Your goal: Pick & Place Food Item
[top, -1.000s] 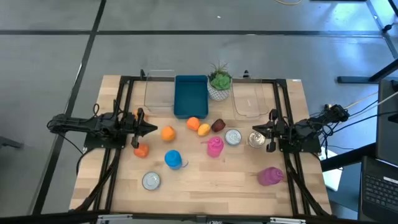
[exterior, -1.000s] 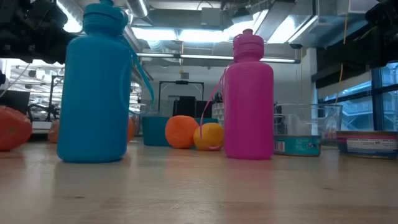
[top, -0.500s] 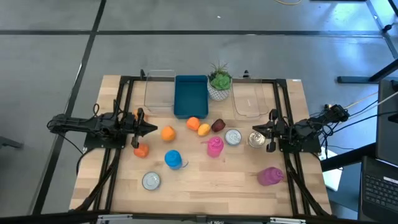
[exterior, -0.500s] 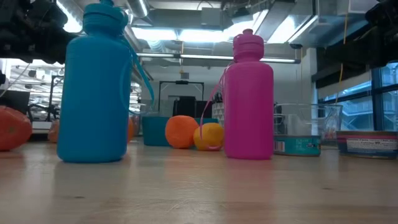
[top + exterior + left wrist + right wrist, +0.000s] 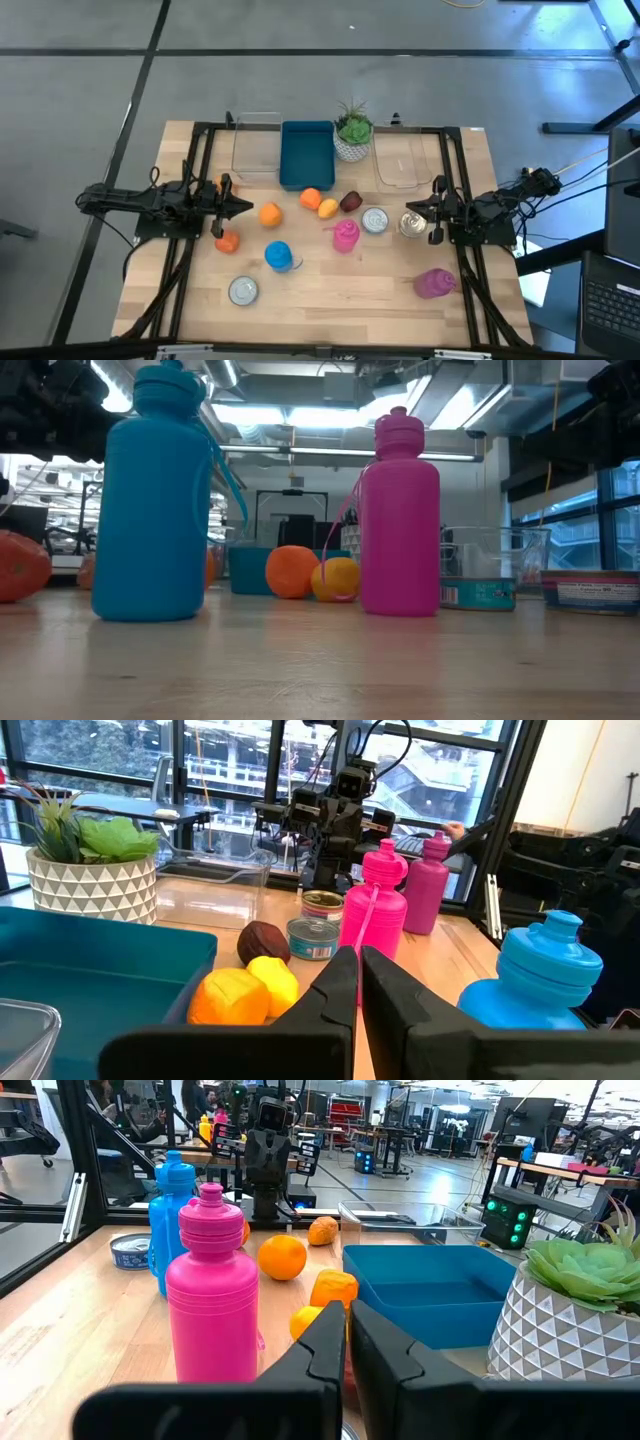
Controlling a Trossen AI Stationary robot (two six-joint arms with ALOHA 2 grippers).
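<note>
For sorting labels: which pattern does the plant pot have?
The plant pot is white with grey triangles, best seen in the left wrist view.

Left arm stretched in from the table's left side, lying low and level, left gripper point(image 5: 243, 207) pointing toward the middle, fingers point(image 5: 335, 988) pressed together, nothing between them. Right arm stretched in from the right side, mirrored, right gripper point(image 5: 409, 217) pointing toward the middle, fingers point(image 5: 325, 1342) closed and empty. Grippers well apart, facing each other across the table.
</note>
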